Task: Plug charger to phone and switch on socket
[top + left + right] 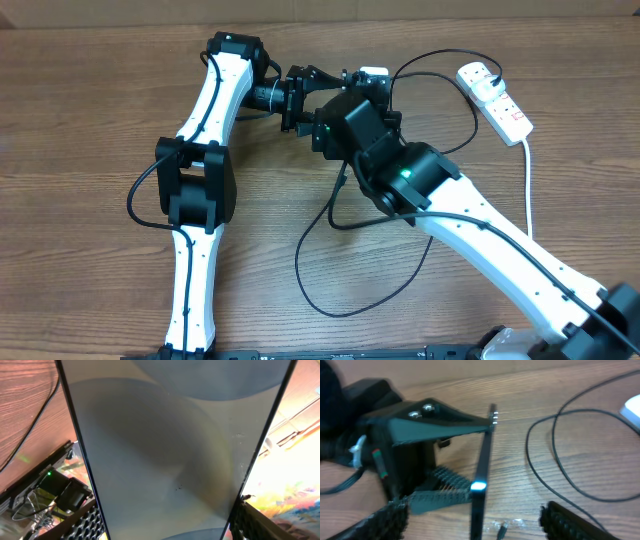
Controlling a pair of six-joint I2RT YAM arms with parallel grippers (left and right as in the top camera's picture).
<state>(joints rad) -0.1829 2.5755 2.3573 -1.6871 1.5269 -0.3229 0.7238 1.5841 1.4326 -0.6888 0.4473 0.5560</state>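
Bare table [80, 120] lies toward 9 o'clock, with the socket [495, 95] at 2. Your left gripper [479, 457] clamps the phone [165, 460] on edge, its screen pale grey-blue. Your right gripper [475, 519] gapes, holding nothing.

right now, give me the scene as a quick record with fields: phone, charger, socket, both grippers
phone: held across its width by the left gripper, edge-on to the right wrist camera
left gripper: shut on phone
right gripper: open, facing the phone's edge
charger: black cable looped loose on the table, one run reaching the socket
connector tip: possibly the small blurred piece near the right gripper, unclear
socket: white power strip, far right, untouched
switch state: too small to tell
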